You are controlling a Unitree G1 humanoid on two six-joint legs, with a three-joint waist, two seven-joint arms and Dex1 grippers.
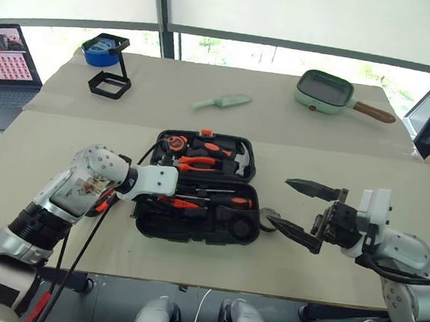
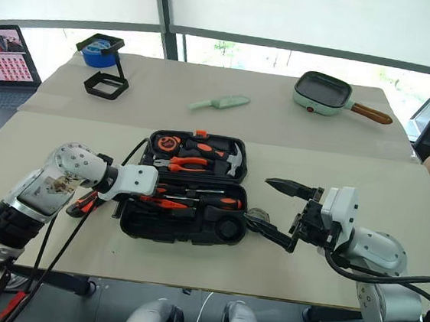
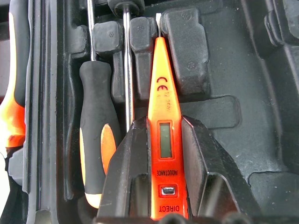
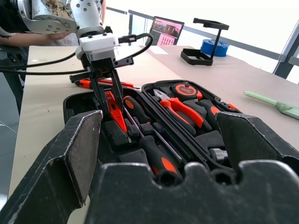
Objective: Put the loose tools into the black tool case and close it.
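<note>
On my left wrist view I read the small all-orange screwdriver: a "CE" mark up its body, then "12-250V" beside it, "INDUCTANCE" under its little display window, and "DIRECT" by the end button.

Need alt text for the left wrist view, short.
The left pincer is shut on the small all-orange screwdriver, tip pointing into the moulded slots of the black tool case. Beside it, a black-and-orange-handled screwdriver already lies in its slot, with another steel shaft between them.
</note>
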